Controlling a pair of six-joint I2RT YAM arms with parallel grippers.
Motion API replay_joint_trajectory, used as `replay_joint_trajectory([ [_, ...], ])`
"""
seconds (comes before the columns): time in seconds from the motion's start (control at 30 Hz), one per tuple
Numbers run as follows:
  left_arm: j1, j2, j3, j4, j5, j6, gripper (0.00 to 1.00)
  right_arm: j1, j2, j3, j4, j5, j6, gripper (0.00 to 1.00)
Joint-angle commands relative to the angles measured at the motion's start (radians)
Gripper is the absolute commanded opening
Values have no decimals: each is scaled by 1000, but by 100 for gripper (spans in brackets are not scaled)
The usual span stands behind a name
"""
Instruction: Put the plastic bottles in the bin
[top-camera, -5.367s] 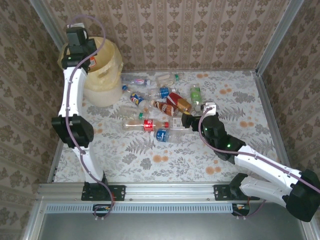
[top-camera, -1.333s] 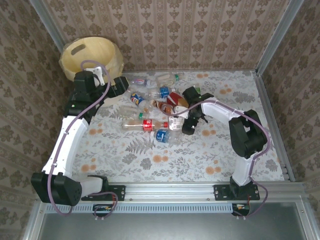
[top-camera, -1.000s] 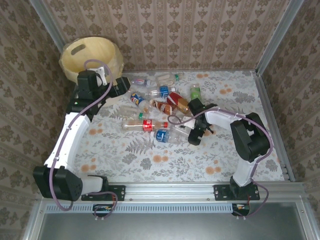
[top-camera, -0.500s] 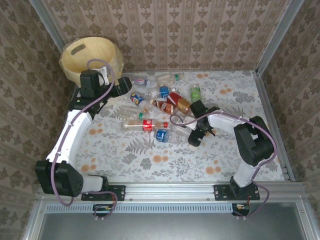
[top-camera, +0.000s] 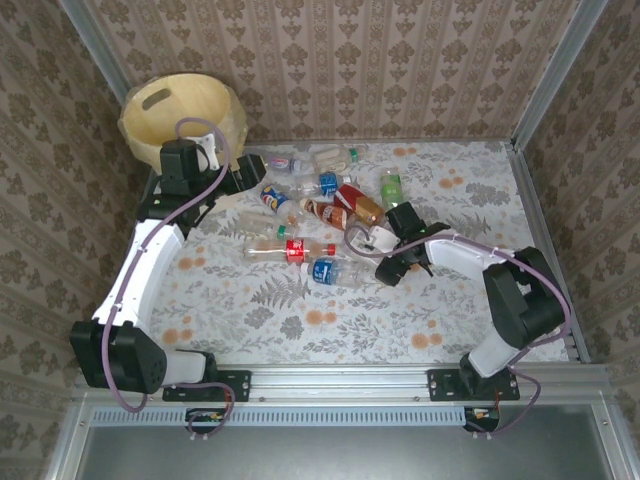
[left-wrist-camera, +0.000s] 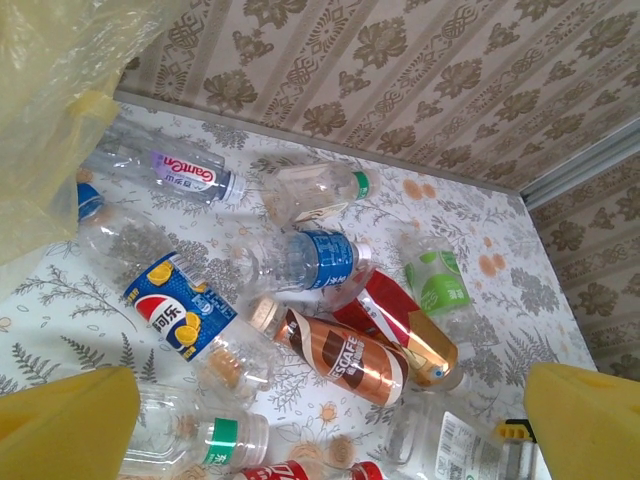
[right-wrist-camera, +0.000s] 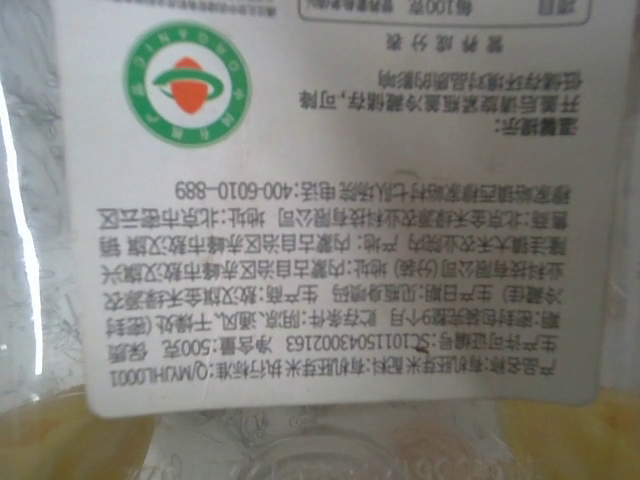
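Note:
The bin (top-camera: 180, 105), a cream-yellow bucket, stands at the far left corner; its wall (left-wrist-camera: 45, 120) shows at the left of the left wrist view. Several plastic bottles lie in a heap mid-table: a brown Nescafe one (left-wrist-camera: 345, 355), a blue Pepsi one (left-wrist-camera: 175, 320), a green-labelled one (top-camera: 391, 187) and a red-labelled one (top-camera: 290, 248). My left gripper (top-camera: 240, 180) hovers open by the bin, above the heap (left-wrist-camera: 330, 375). My right gripper (top-camera: 385, 265) sits low around a clear bottle with a white label (top-camera: 362, 243); that label (right-wrist-camera: 340, 200) is pressed close to the camera, with yellow pads (right-wrist-camera: 60, 445) at the bottom corners.
Patterned walls close in the table at the back and sides, with metal posts (top-camera: 545, 80) at the corners. A metal rail (top-camera: 330, 385) runs along the near edge. Bare floral tabletop (top-camera: 480, 200) lies right of the heap and in front of it.
The right arm's elbow has swung to the right and its gripper has settled lower over the white-labelled bottle. The left gripper has moved well over toward the heap and opened fully.

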Motion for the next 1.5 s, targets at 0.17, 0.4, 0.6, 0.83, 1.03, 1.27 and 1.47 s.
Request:
replay_joint_trajectory([
  [0.17, -16, 13, -2, 64, 87, 7, 100, 2, -145, -94, 116, 46, 80, 78],
  [0.4, -115, 50, -18, 76, 192, 63, 100, 2, -343, -166, 291, -4, 224, 76],
  [0.6, -231, 103, -61, 211, 288, 7, 100, 4, -414, -206, 455, -76, 343, 74],
  [0.83, -376, 205, -75, 412, 334, -98, 100, 30, -380, -207, 597, -157, 481, 74],
  [1.03, -464, 282, -22, 383, 210, -70, 100, 67, -314, -181, 645, -140, 503, 74],
  [1.27, -490, 304, -33, 430, 54, -93, 100, 92, -302, -189, 695, -167, 530, 75],
  [1.47, -488, 314, -70, 553, 45, -164, 98, 98, -299, -201, 732, -185, 565, 76],
])
